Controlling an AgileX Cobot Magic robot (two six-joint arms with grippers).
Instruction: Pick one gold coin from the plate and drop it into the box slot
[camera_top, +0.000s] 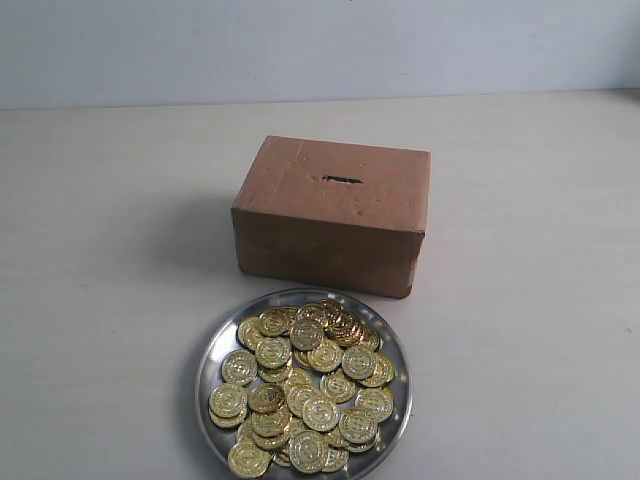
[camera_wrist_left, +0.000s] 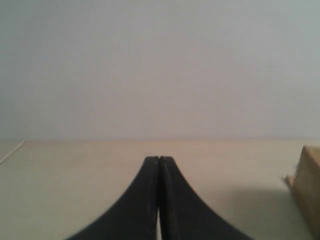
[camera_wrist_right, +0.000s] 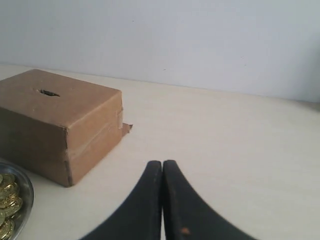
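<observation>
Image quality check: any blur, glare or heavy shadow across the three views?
Exterior view: fairly sharp, soft shadow left of the box, glints on the gold coins and the rim of the plate. Left wrist view: hazy, box edge blurred. Right wrist view: clearer, slot readable.

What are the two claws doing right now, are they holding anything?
Left claw: closed, holding nothing.
Right claw: closed, holding nothing.
</observation>
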